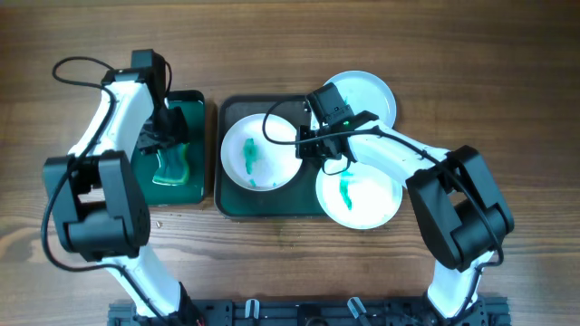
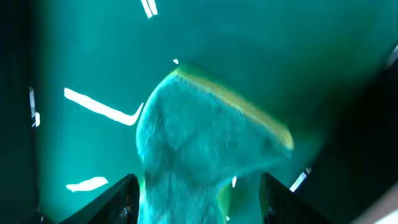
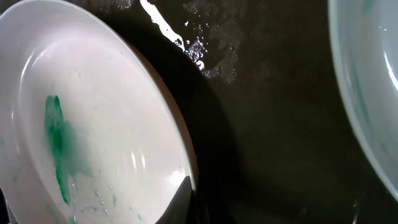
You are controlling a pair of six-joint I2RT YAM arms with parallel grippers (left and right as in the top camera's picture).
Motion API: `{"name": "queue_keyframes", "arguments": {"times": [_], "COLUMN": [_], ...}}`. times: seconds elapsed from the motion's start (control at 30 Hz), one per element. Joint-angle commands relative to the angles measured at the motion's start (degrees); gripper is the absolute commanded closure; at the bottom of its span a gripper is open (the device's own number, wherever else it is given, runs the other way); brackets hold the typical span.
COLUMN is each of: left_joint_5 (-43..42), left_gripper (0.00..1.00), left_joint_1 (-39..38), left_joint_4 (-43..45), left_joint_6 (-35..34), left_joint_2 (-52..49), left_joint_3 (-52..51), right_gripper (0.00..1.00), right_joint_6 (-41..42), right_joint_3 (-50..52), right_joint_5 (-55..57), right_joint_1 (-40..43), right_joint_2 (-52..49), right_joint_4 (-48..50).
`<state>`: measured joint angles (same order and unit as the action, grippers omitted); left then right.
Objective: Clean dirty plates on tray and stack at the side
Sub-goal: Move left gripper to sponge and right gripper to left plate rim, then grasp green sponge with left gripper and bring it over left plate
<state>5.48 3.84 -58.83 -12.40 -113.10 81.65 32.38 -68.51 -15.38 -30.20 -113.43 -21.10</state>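
Seen from overhead, a wooden tabletop (image 1: 507, 91) holds a large dark tray (image 1: 272, 204) at the centre and a smaller dark tray (image 1: 198, 136) just to its left.

There are 3 white plates. The left plate (image 1: 258, 152) lies inside the large tray and has a green streak on its face. The upper right plate (image 1: 367, 91) sits at the tray's far right corner and hangs partly over the rim. The lower right plate (image 1: 358, 195) has a teal smear and overlaps the tray's near right corner.

The left arm reaches over the smaller tray, with the left hand (image 1: 168, 136) at the far end of a green sponge (image 1: 170, 165) lying there. The left wrist camera shows the sponge (image 2: 199, 143) up close, fuzzy green with a yellow layer along 1 edge. It sits between 2 fingers (image 2: 121, 199) that stand wide apart, against the tray's teal floor (image 2: 93, 50). A thin strip of floor shows beside 1 finger. The left hand is not yet squeezing the sponge.

The right arm stretches across the large tray, with the right hand (image 1: 313, 147) at the right rim of the left plate. The right wrist camera shows that plate (image 3: 93, 124) filling the left of the view, with 1 dark finger (image 3: 177, 202) right at its rim. The tray's wet dark floor (image 3: 267, 124) shows beside it, and the edge of a second plate (image 3: 367, 93) is at the far right. The other finger is out of sight, so whether the right hand grips the rim cannot be told.
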Motion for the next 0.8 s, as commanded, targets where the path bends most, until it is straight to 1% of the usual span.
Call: {"name": "queue_keyframes", "arguments": {"times": [0.0, 0.1, 0.17, 0.2, 0.27, 0.3, 0.43, 0.53, 0.7, 0.77], "left_joint_5": [1.31, 1.31, 1.31, 1.31, 1.29, 1.27, 0.68, -4.79, -17.18, -19.52], "left_gripper": [0.42, 0.44, 0.48, 0.61, 0.94, 0.96, 0.96, 0.96, 0.96, 0.96], "left_joint_1": [0.31, 0.28, 0.28, 0.28, 0.28, 0.28, 0.31, 0.28, -0.09, -1.05], "left_joint_4": [1.03, 1.27, 1.2, 1.16, 0.79, 0.24, -2.54, -4.15, -3.85, -3.72], "left_joint_6": [1.77, 1.77, 1.75, 1.75, 1.66, 1.22, -0.22, -0.22, -0.22, -0.39], "left_joint_2": [-4.11, -5.95, -6.71, -7.3, -7.67, -7.67, -6.16, -1.64, 10.69, 15.52], "left_joint_3": [-0.11, -0.11, -0.11, -0.11, -0.11, -0.11, 0.13, 0.42, 0.52, 0.52], "right_gripper": [0.96, 0.96, 0.96, 0.96, 0.96, 0.96, 0.96, 0.96, 0.96, 0.96], "right_joint_6": [1.2, 1.22, 1.25, 1.22, 1.22, 1.22, 1.25, 1.31, 1.27, 1.25], "right_joint_3": [-0.76, -0.76, -0.76, -0.76, -0.76, -0.76, -0.76, -0.76, -0.76, -0.76], "right_joint_5": [0.59, 0.59, 0.59, 0.59, 0.59, 0.59, 0.57, 0.57, 0.55, 0.55], "right_joint_1": [-0.17, -0.17, -0.17, -0.17, -0.17, -0.17, -0.17, -0.17, -0.17, -0.17], "right_joint_2": [-1.38, -1.38, -1.38, -1.38, -1.38, -1.38, -1.38, -1.38, -1.38, -1.38], "right_joint_4": [0.11, 0.11, 0.13, 0.13, 0.13, 0.13, 0.35, 0.35, 0.28, 0.09]}}
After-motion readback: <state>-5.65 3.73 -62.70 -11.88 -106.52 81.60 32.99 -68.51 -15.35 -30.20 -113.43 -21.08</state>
